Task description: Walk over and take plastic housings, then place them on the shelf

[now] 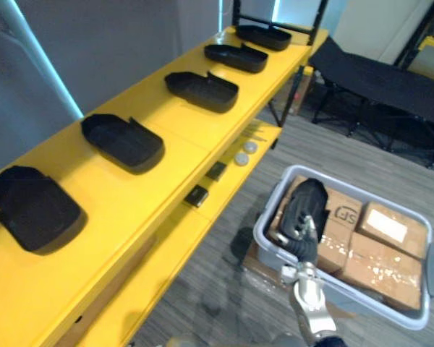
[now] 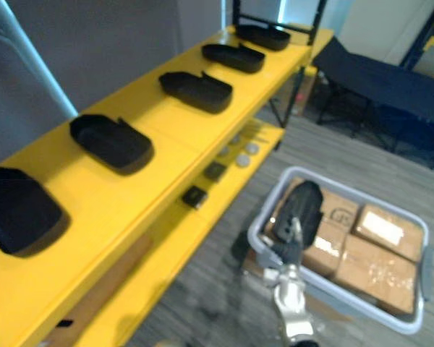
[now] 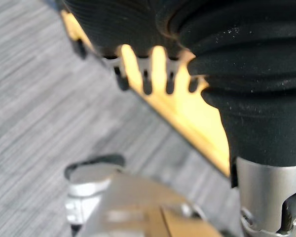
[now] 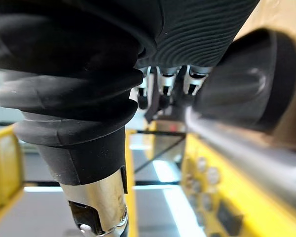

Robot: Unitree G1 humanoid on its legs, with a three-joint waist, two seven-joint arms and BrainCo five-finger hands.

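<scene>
Several black plastic housings (image 1: pixel 123 141) lie in a row on the top of the yellow shelf (image 1: pixel 181 123) at my left. One more black housing (image 1: pixel 309 199) lies on the boxes in the grey bin (image 1: pixel 264 233) on the floor at the right. My right hand (image 1: pixel 301 231) reaches up from below and is open at this housing's lower end. In the right wrist view the fingers (image 4: pixel 163 86) are spread beside the dark housing (image 4: pixel 246 84). My left hand (image 3: pixel 145 79) hangs with relaxed fingers over the floor beside the shelf's yellow edge (image 3: pixel 187 113) and holds nothing.
Cardboard boxes (image 1: pixel 387 228) fill the bin under the housing. The lower shelf board carries small dark blocks (image 1: pixel 197 195) and round discs (image 1: pixel 242 157). A black folding cot (image 1: pixel 383 79) stands at the back right. Grey floor runs between shelf and bin.
</scene>
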